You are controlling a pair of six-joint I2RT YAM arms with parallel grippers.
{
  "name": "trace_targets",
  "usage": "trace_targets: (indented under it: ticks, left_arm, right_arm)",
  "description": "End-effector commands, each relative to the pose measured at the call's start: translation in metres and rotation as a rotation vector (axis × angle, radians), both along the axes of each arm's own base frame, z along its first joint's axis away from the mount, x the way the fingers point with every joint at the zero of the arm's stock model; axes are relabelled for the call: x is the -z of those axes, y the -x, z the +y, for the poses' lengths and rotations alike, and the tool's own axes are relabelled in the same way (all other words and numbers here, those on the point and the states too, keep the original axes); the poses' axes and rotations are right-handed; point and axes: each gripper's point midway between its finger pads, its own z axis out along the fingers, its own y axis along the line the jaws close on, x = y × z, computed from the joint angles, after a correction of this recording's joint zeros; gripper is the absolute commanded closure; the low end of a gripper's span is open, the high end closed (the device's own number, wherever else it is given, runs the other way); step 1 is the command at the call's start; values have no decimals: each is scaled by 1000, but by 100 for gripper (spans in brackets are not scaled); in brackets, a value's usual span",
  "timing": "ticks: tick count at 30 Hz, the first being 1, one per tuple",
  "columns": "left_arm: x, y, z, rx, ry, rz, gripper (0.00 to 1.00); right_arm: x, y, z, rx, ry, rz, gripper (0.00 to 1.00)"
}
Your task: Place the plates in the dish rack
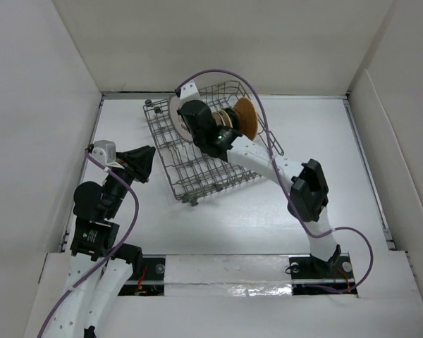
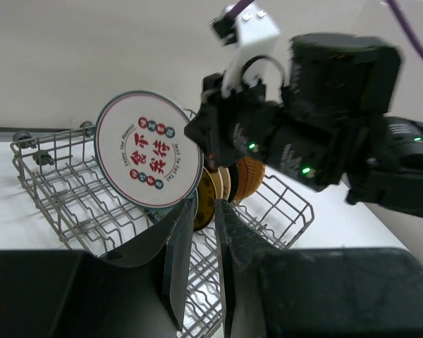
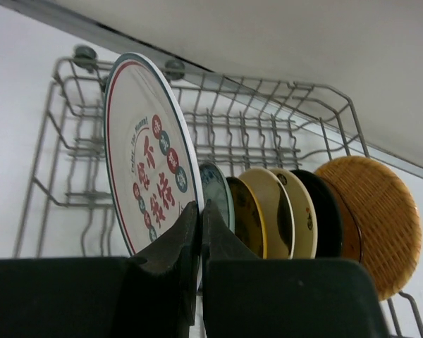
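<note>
The dish rack (image 3: 282, 134) is grey wire. The white plate (image 3: 149, 176) carries red characters and a dark rim; beside it stand teal, yellow, cream, black and a woven orange-brown plate (image 3: 374, 211).

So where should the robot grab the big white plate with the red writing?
By its side rim, coming from the side. The right gripper holds the white plate on edge above the dish rack, with the teal plate close beside it, and its side edge sticks out free for the fingers to pinch.
</note>
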Motion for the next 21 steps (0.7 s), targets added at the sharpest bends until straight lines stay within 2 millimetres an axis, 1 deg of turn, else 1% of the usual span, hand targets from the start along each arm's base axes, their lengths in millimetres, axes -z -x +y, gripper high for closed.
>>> trace_targets:
  ticks: [1, 2, 3, 4, 8, 10, 13, 15, 17, 18, 20, 21]
  left_arm:
    - [-15, 3, 4, -14, 11, -60, 83]
    - [-16, 3, 3, -11, 9, -57, 83]
    - [-15, 3, 1, -2, 7, -53, 83]
    - [-16, 5, -2, 19, 6, -58, 83]
    - [-16, 4, 0, 5, 12, -62, 83]
    - [-14, 4, -2, 19, 6, -51, 83]
    - [-16, 5, -3, 27, 13, -62, 82]
    - [-14, 3, -1, 13, 11, -54, 82]
    - [-13, 2, -3, 23, 7, -44, 82]
    - [-14, 3, -5, 32, 7, -47, 82]
    - [-14, 4, -5, 34, 10, -54, 82]
    - [-13, 3, -3, 25, 10, -53, 82]
  right_arm:
    - [-20, -3, -14, 109, 66, -46, 100]
    - [-21, -4, -14, 114, 77, -39, 100]
    - [-16, -5, -13, 118, 90, -30, 100]
    - [-7, -3, -9, 126, 112, -22, 100]
    - [7, -5, -13, 154, 153, -8, 100]
    - [10, -7, -14, 172, 164, -7, 100]
    - [24, -3, -12, 175, 194, 8, 100]
    - [32, -4, -10, 170, 197, 17, 100]
    - [39, -4, -9, 170, 210, 28, 100]
    - [47, -5, -8, 171, 223, 37, 100]
    - [55, -4, -12, 188, 232, 43, 100]
    - [55, -4, -11, 182, 223, 44, 100]
